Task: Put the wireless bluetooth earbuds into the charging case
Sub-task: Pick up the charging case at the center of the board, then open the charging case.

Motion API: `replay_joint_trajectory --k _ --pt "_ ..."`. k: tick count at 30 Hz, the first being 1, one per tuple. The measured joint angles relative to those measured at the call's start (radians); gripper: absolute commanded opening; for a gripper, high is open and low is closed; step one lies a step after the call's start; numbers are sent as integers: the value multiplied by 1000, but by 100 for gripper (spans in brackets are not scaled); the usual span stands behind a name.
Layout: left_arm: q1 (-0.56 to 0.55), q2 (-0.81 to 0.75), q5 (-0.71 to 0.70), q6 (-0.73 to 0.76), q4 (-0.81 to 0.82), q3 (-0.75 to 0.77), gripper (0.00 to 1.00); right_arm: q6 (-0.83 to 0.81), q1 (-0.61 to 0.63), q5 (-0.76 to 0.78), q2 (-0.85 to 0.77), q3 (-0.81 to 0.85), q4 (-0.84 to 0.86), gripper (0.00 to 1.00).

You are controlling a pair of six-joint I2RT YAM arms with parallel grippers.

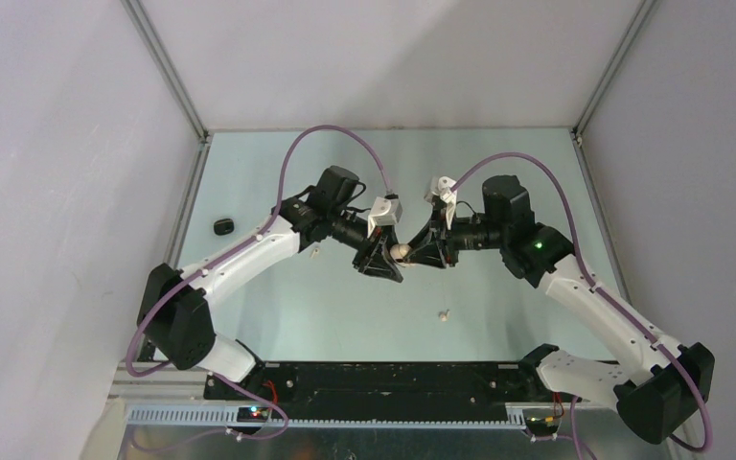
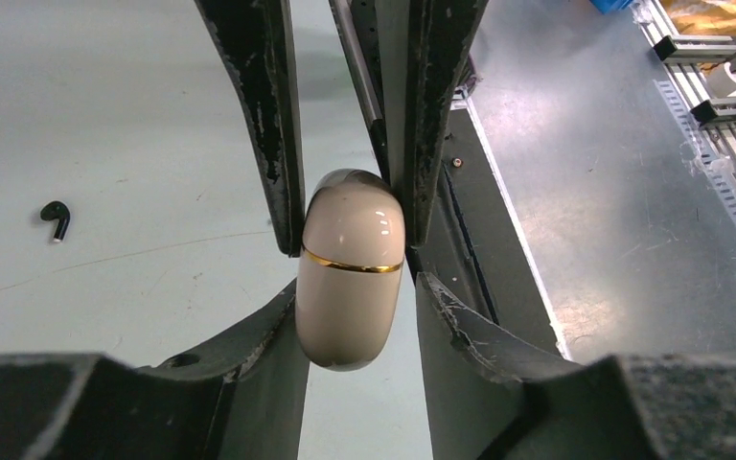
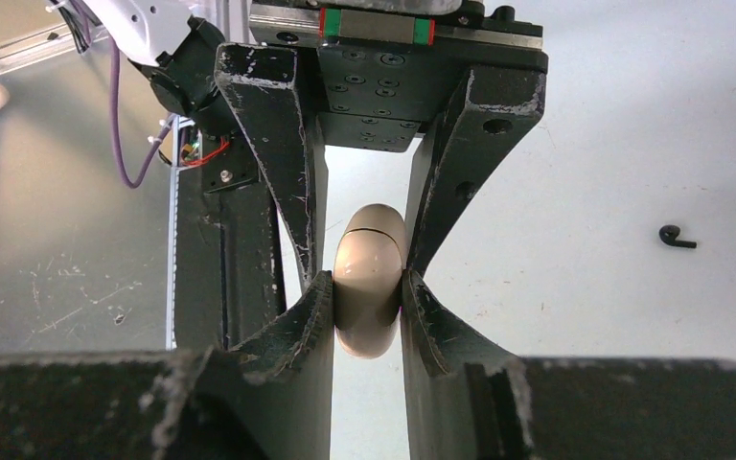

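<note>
On the left of the pale green worktop (image 1: 326, 316): one small black rounded lump (image 1: 222, 226), lying well apart from everything else. It is too small to identify.

Centre, left side: the left hand (image 1: 389, 257), black and two-fingered, points right and meets the right hand tip to tip. Its jaws stand narrow around the case. In its wrist view one finger (image 2: 283, 316) touches the case's side and the other shows a thin dark sliver beside the case. Whether it grips cannot be told.

Centre: one glossy cream pill-shaped charging case (image 1: 401, 251) with a thin gold band round its seam and its lid closed. It is held off the worktop between the two hands.

Centre, right side: the right hand (image 1: 414, 255), black and two-fingered, points left. Its jaws are pinched narrow on the case, with both fingers (image 3: 311, 307) pressed against the case's sides.

Far side of the hands, seen in the wrist views only: one black stemmed earbud (image 2: 56, 219), lying loose on the worktop, apart from the case.

Near side, just right of centre: one cream-white stemmed earbud (image 1: 444, 313), lying loose on the worktop, apart from both hands.
</note>
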Motion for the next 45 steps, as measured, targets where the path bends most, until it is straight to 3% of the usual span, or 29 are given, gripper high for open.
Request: replay_joint_trajectory --k 8,14,34,36,37,38,40,45 --pt "0 0 11 -10 2 0 57 -11 -3 -13 -1 -1 -2 1" --pt "0 0 11 -18 8 0 57 -23 -4 -18 -1 -8 -12 1" --pt "0 0 6 -36 35 0 15 -26 -17 -58 -3 -19 -16 2" --pt "0 0 6 -36 36 0 20 -26 -18 -60 -3 -19 -16 2" --pt "0 0 6 -36 37 0 26 -26 -19 -60 -3 -19 -16 2" --pt "0 0 6 -36 37 0 40 -26 -20 -60 -3 -19 -16 2" --pt "0 0 6 -39 38 0 48 -26 -20 -61 -3 -19 -16 2" --pt "0 0 18 -55 46 0 44 -27 -19 -52 -3 -23 -15 1"
